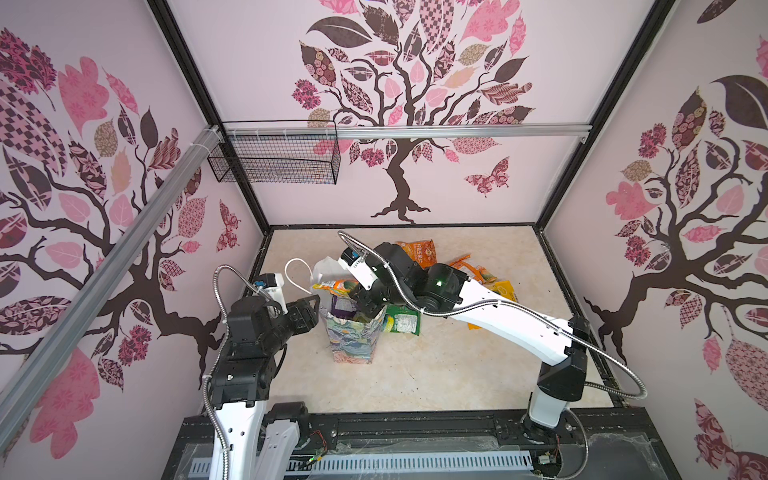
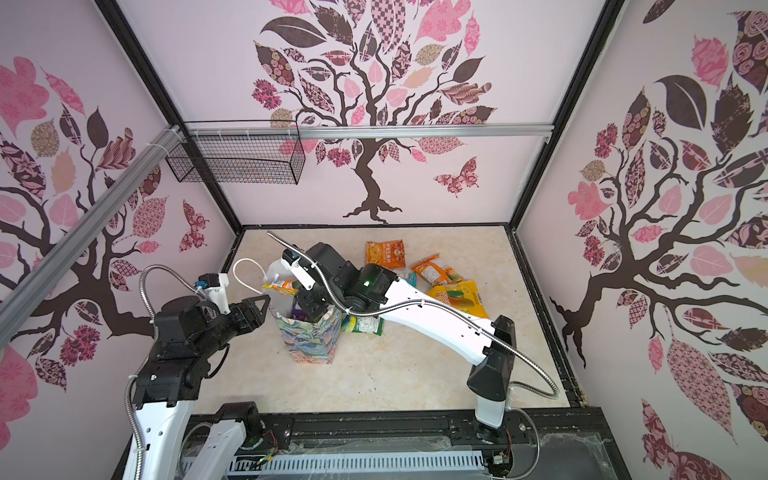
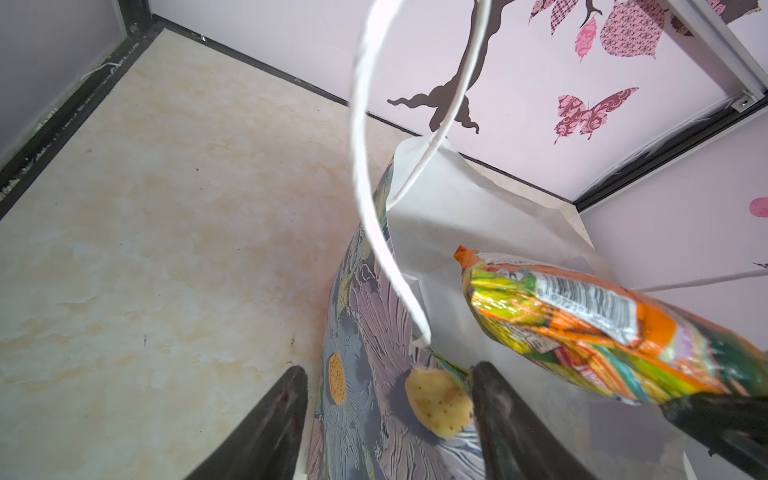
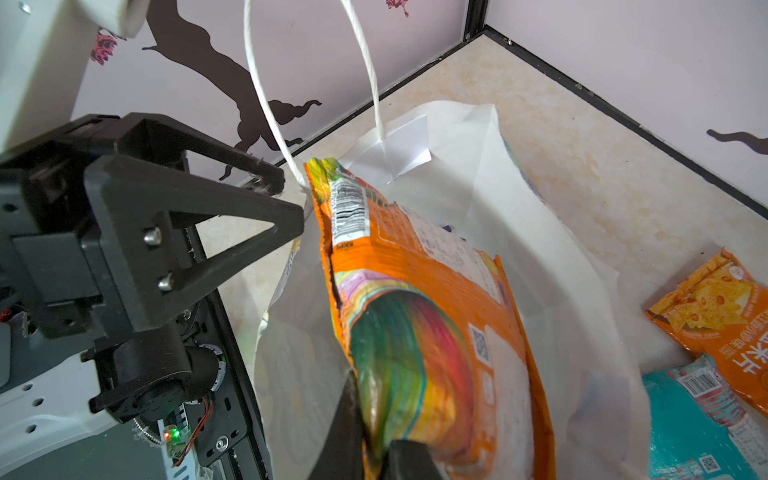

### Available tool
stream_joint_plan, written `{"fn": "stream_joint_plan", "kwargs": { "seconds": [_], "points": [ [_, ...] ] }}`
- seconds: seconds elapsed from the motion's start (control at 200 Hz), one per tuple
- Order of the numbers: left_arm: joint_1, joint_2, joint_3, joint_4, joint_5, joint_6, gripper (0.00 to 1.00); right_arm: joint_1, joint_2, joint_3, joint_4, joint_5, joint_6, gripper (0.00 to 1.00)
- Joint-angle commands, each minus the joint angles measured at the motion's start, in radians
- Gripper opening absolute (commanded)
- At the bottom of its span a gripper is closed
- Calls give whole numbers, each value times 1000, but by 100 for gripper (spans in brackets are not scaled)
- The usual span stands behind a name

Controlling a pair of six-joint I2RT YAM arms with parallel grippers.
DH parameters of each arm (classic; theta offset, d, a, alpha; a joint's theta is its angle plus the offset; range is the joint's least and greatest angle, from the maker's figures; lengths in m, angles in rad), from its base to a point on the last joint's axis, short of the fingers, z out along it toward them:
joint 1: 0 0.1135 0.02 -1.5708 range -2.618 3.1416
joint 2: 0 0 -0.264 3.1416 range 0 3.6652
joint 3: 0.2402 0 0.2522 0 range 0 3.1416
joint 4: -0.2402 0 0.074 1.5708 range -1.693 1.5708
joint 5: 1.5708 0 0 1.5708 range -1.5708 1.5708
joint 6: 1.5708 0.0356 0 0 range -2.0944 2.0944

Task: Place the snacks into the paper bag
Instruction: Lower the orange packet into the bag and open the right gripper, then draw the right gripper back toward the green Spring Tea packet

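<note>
Snack packet (image 4: pixel 415 311) in right fingers (image 4: pixel 345 432) over paper bag (image 1: pixel 353 338), left fingers (image 3: pixel 266 428) parted

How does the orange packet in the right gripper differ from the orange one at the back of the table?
The held orange packet hangs over the open paper bag, pinched by the right gripper; the back orange packet lies flat on the table. The held one shows its barcode side, the back one its front. Both are glossy orange.
</note>
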Motion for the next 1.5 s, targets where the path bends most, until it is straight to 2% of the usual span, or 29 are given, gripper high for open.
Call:
{"fn": "stream_joint_plan", "kwargs": {
  "seconds": [0.0,0.295,0.45,0.555,0.68,0.83,0.985,1.185,1.26,1.325,1.495],
  "points": [
    [1,1,-11,4,-26,-2,69,8,13,72,21,-18,-12,4],
    [1,6,-10,2,-22,-3,69,7,34,87,29,8,-27,4],
    [1,7,-10,4,-22,-5,72,7,58,105,25,10,-31,8],
    [0,5,-9,-1,-33,-5,73,7,69,109,22,-4,-28,13],
    [3,4,-10,-2,-48,-8,76,7,77,132,13,-16,-26,28],
    [5,12,-9,-4,-42,-8,76,7,84,188,-14,-20,-25,39],
    [3,6,-7,-7,-54,-9,79,8,78,245,-66,-4,-25,41],
    [8,-10,-3,-11,-83,-11,90,14,24,299,-126,22,8,43],
    [9,-9,6,-13,-103,-5,93,24,-33,266,-121,34,26,44],
    [9,-5,22,-17,-115,-1,94,30,-114,158,-96,58,43,45],
    [13,23,67,-8,-150,10,97,31,-469,-351,178,173,156,49]
  ]
}}
